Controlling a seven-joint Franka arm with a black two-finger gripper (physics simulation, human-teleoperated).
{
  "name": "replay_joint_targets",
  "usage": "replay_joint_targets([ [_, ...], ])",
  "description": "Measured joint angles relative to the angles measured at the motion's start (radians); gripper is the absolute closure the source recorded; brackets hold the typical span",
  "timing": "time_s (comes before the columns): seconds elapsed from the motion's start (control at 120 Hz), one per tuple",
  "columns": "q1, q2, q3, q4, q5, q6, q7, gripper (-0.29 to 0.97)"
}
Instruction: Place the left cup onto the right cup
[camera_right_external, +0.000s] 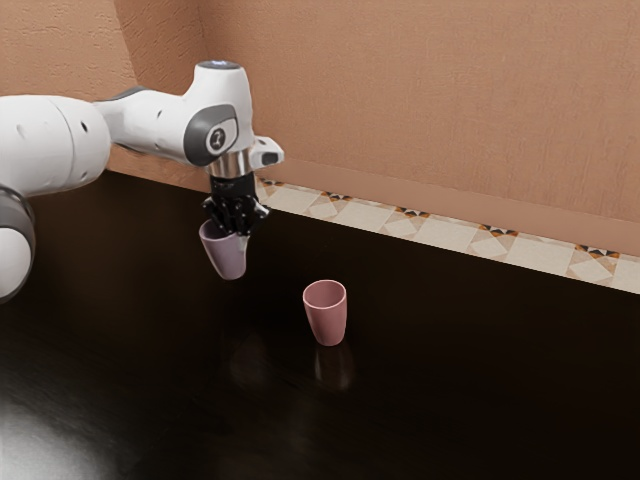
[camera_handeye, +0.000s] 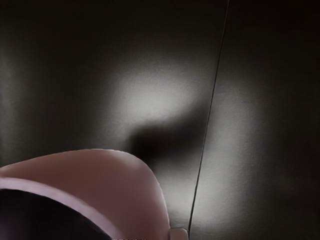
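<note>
Mauve cup (camera_right_external: 226, 254) hangs, rim pinched between fingers (camera_right_external: 241, 218).

Nothing written can be read here, neither word, number nor brand. The nearest thing to a sign is a round dark badge (camera_right_external: 216, 136) on the side of the white arm (camera_right_external: 150, 122), near its hand; it bears a small pale mark, too small to tell as letter or logo.

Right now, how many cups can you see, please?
2. A lilac cup hangs tilted in the end effector, above the table; a pink cup stands upright on it, near the exterior view's middle.
</note>
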Motion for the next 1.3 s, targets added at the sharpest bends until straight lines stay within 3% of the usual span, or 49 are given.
replay_joint_targets([
  [0.392, -0.022, 0.000, -0.067, 0.095, 0.008, -0.081, -0.027, 0.79],
  [1.3, -0.028, 0.009, -0.288, 0.111, 0.118, -0.099, -0.193, 0.78],
])
